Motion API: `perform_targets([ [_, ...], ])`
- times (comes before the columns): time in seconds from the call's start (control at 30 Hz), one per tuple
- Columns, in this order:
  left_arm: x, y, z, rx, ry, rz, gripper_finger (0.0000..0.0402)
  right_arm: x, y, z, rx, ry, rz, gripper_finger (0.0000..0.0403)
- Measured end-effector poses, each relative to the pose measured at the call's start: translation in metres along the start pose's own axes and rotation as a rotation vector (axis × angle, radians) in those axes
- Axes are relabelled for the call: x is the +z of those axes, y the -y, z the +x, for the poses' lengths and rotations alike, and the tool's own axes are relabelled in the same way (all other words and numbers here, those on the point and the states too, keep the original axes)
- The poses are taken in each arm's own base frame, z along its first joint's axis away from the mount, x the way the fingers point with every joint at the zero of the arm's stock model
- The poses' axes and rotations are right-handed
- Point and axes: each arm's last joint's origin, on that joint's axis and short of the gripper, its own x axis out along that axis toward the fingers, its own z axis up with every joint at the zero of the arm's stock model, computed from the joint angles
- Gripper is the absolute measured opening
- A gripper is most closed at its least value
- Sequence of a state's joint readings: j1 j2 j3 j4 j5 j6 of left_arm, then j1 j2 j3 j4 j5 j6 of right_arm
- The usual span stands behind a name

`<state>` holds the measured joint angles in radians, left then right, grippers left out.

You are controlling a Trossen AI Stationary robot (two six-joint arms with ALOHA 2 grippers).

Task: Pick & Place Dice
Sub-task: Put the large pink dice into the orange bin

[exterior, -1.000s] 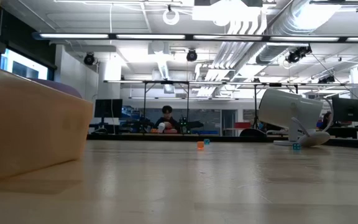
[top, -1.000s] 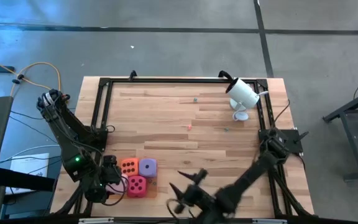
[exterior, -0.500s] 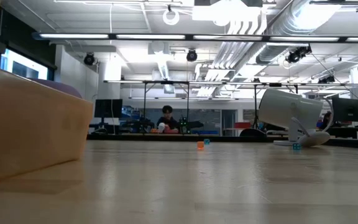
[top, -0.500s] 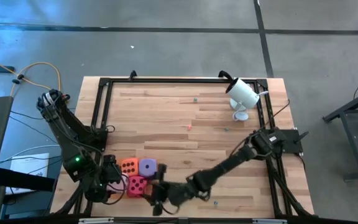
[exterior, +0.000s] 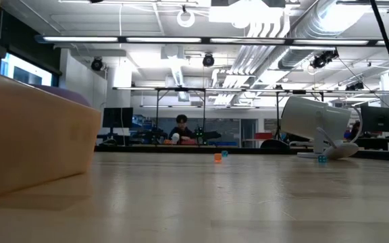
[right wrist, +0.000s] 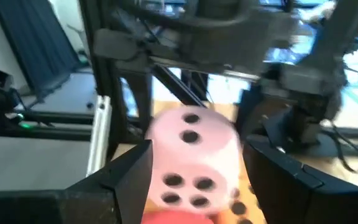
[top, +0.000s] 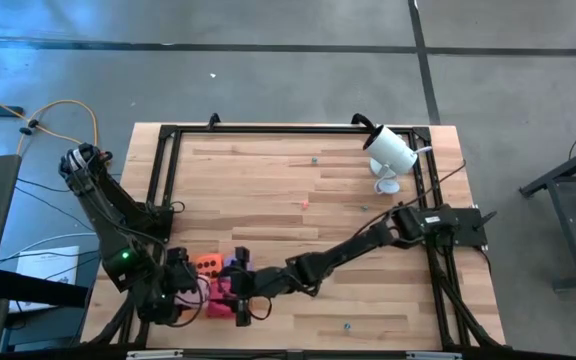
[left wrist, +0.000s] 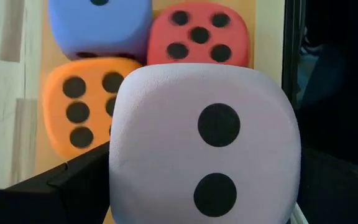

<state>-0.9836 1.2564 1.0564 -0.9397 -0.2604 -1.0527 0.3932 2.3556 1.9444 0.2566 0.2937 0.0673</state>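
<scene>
My left gripper (top: 178, 290) at the near left is shut on the light pink die (left wrist: 204, 143), which fills the left wrist view. Beneath it, the orange die (top: 206, 265), the purple die (left wrist: 98, 25) and the magenta die (top: 218, 297) sit close together on the orange box (left wrist: 265, 37). My right gripper (top: 240, 290) reaches level from the table's right, over the magenta and purple dice. It is open, and in its wrist view the light pink die (right wrist: 191, 152) shows ahead between its fingers, untouched. My left gripper pinches the light pink die between its two fingers, by two opposite sides (left wrist: 120, 168). One dark finger (left wrist: 67, 183) shows on each side of the die. The fingers come slanting down from above. The die's two-pip face looks up at the wrist, and the die hangs above the other dice.
A white lamp-like object (top: 390, 150) stands at the far right corner. A black frame (top: 168, 140) runs round the wooden table. Small bits lie at mid table (top: 306, 203) and near the front edge (top: 347, 325). A person (exterior: 179, 128) sits far off in the room.
My right gripper has swung from the table's near edge toward the left, up to the dice, and has tipped from pointing down to nearly level. Its fingers keep the same gap. The dice and my left gripper stay in place.
</scene>
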Motion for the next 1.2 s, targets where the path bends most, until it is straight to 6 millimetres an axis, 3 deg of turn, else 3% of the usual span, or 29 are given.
perform_targets([
  [0.23, 0.006, -0.003, 0.002, 0.013, 0.016, -0.018, 0.0397, -0.014, 0.014, 0.012, 0.085, 0.001, 0.051, 0.0239],
  [0.53, 0.014, -0.007, 0.004, 0.012, 0.034, -0.027, 0.0397, 0.002, 0.021, 0.015, 0.133, 0.031, 0.014, 0.0239],
  [0.77, 0.019, -0.008, 0.005, 0.006, 0.039, -0.023, 0.0397, -0.011, 0.038, 0.023, 0.145, -0.052, 0.081, 0.0239],
  [1.07, 0.020, -0.010, 0.004, -0.029, -0.015, -0.005, 0.0397, -0.038, 0.039, 0.033, 0.186, -0.105, 0.149, 0.0239],
  [1.2, 0.022, -0.012, 0.002, -0.032, 0.000, -0.001, 0.0397, -0.035, 0.039, 0.034, 0.191, -0.111, 0.149, 0.0239],
])
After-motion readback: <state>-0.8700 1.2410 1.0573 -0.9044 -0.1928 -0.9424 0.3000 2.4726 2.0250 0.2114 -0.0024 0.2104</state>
